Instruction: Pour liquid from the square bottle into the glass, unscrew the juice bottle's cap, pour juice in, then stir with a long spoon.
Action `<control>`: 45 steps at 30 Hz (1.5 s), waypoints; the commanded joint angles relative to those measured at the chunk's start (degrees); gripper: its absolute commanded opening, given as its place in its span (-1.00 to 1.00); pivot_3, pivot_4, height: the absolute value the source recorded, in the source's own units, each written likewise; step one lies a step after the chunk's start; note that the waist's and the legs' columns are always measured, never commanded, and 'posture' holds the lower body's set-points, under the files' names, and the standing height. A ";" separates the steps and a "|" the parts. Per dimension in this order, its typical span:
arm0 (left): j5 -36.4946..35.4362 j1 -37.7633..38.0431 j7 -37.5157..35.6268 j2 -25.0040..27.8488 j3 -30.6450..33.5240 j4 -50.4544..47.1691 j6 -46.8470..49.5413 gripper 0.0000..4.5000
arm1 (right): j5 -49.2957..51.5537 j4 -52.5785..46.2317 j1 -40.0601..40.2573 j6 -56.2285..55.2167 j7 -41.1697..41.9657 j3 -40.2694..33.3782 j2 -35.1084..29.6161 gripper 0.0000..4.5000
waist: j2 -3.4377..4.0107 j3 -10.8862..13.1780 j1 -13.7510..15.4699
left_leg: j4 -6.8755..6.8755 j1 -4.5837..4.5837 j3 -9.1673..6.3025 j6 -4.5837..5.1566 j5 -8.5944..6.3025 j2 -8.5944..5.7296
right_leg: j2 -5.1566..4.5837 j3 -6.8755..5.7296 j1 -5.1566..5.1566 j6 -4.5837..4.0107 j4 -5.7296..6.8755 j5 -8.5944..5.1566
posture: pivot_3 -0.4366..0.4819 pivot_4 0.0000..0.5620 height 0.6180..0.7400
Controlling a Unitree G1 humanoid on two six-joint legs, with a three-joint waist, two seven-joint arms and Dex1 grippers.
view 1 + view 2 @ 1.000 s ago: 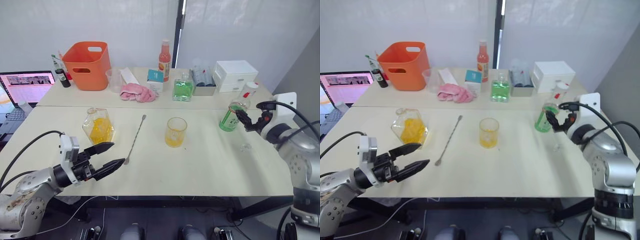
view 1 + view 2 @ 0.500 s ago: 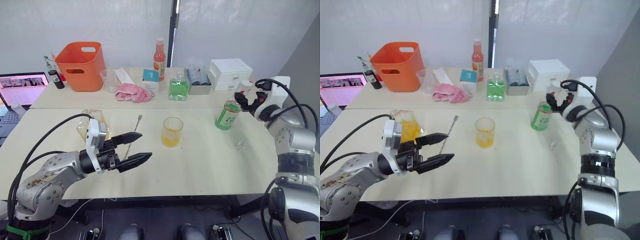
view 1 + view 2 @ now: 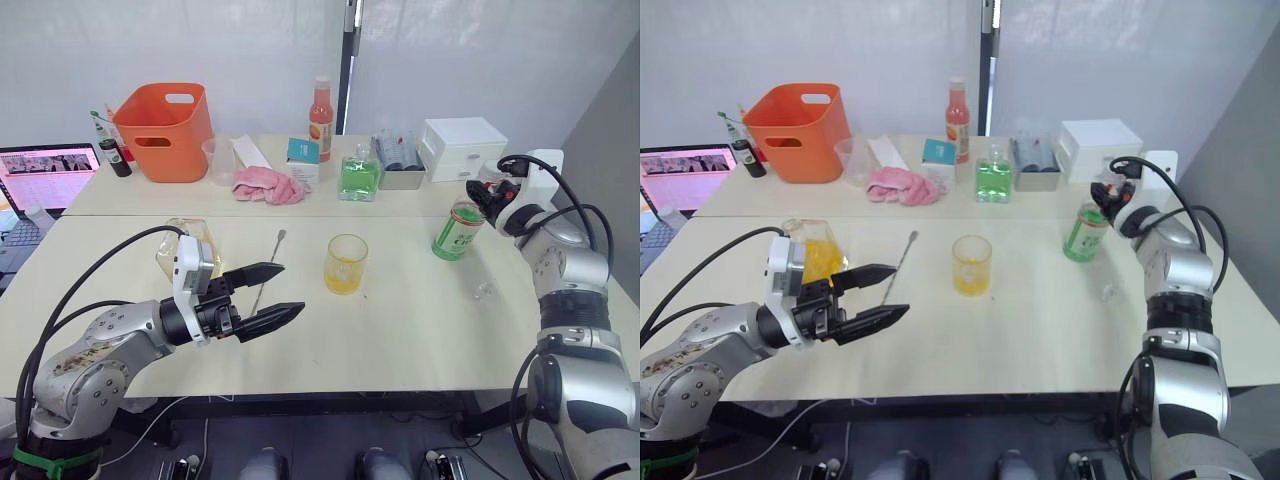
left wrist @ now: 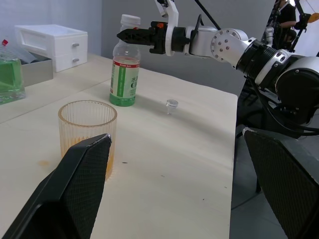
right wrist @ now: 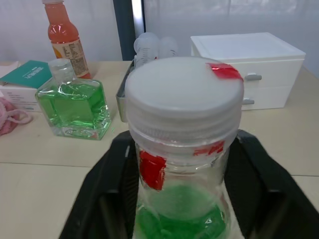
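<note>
White curtains hang behind the pale table [image 3: 420,330]. Over at the left, the square bottle [image 3: 187,252] stands upright just behind the left gripper [image 3: 278,294], whose fingers are spread wide over the tabletop with nothing between them. Beside it lies the long spoon [image 3: 268,273], then the glass [image 3: 346,264] with orange liquid at mid-table. At the right stands the juice bottle [image 3: 458,229], its cap [image 5: 184,93] on, the right gripper [image 3: 481,198] at the neck, fingers either side, grip uncertain.
</note>
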 commanded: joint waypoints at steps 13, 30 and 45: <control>-1.24 -1.81 -1.44 2.63 2.58 1.60 -0.75 1.00 | 13.14 -46.57 13.91 19.63 1.82 -3.94 -2.78 -0.32 | 0.14 0.09 0.21 | -0.09 -0.09 -0.07 0.00 0.00 0.06 | -0.04 -0.01 -0.12 0.01 0.00 -0.01 | -0.05 -0.47 0.59; 0.86 -5.77 -6.62 3.95 0.34 6.47 -0.59 1.00 | 37.78 -85.54 30.62 35.87 -11.19 0.59 1.92 -0.32 | 0.13 0.09 0.26 | -0.05 -0.03 -0.19 0.00 0.00 0.06 | -0.02 -0.04 -0.03 0.02 -0.04 -0.03 | -0.05 -0.47 0.59; 2.87 -6.32 -8.90 4.29 -1.15 6.49 -0.56 1.00 | 21.25 -87.16 40.91 28.16 -12.20 16.24 2.70 -0.32 | 0.08 0.05 0.16 | -0.05 0.03 -0.21 -0.01 0.00 0.02 | 0.03 -0.04 0.02 0.02 -0.06 -0.04 | -0.05 -0.47 0.59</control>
